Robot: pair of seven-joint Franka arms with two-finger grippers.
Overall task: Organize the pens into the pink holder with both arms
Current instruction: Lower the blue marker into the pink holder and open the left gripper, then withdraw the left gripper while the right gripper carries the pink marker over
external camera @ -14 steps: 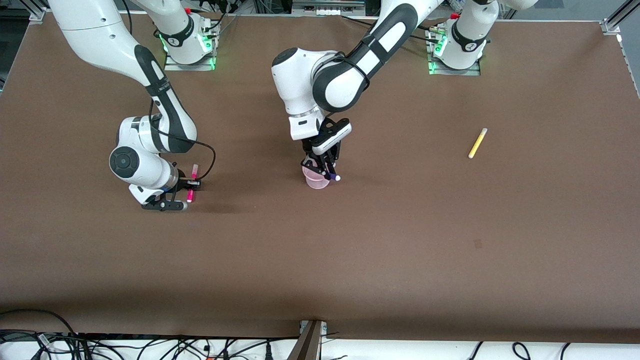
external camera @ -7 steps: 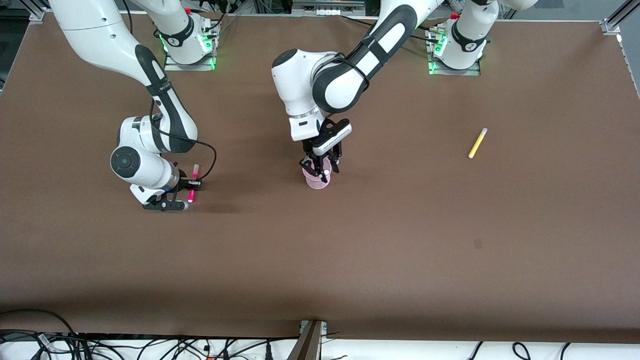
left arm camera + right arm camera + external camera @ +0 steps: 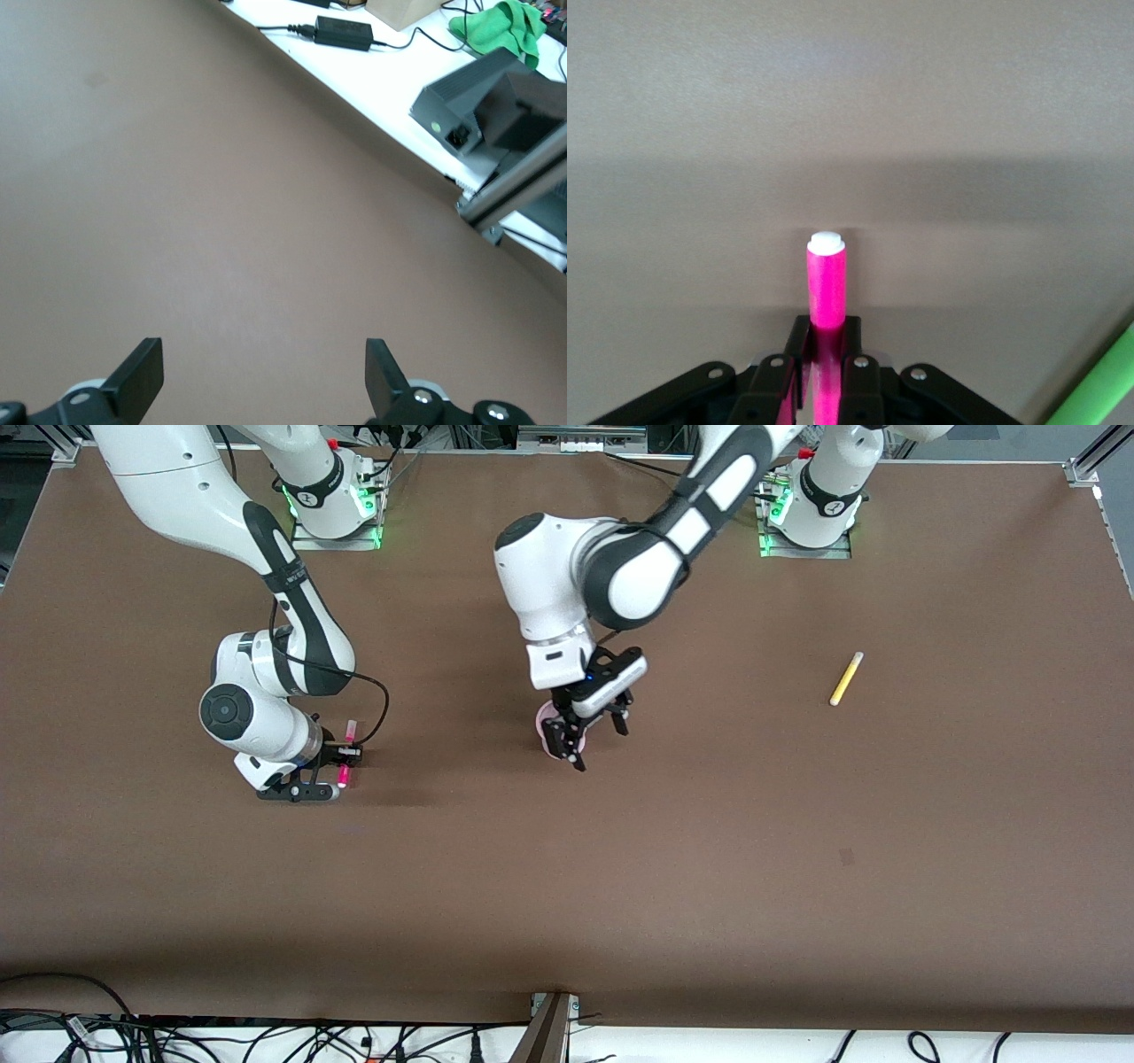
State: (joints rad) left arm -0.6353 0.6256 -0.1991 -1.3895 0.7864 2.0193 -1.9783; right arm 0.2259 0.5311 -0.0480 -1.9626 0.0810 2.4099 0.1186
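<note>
My right gripper (image 3: pixel 346 755) is shut on the magenta-pink pen (image 3: pixel 351 734), low over the table toward the right arm's end. In the right wrist view the pen (image 3: pixel 827 274) sticks out past the closed fingers (image 3: pixel 799 347). A green pen (image 3: pixel 1097 382) shows only at that view's corner. My left gripper (image 3: pixel 594 735) is open and empty over the pink holder (image 3: pixel 541 725), which it mostly hides. The left wrist view shows its fingers (image 3: pixel 142 367) wide apart over bare mat. The yellow pen (image 3: pixel 846 678) lies toward the left arm's end. The purple pen is hidden.
The brown mat (image 3: pixel 709 868) covers the whole table. Both arm bases (image 3: pixel 332 496) stand along the edge farthest from the front camera. Cables and a metal bracket (image 3: pixel 549 1027) lie past the nearest table edge.
My left gripper has let go of the purple pen over the holder, opened, and shifted a little toward the left arm's end. The right gripper with the magenta pen has barely moved.
</note>
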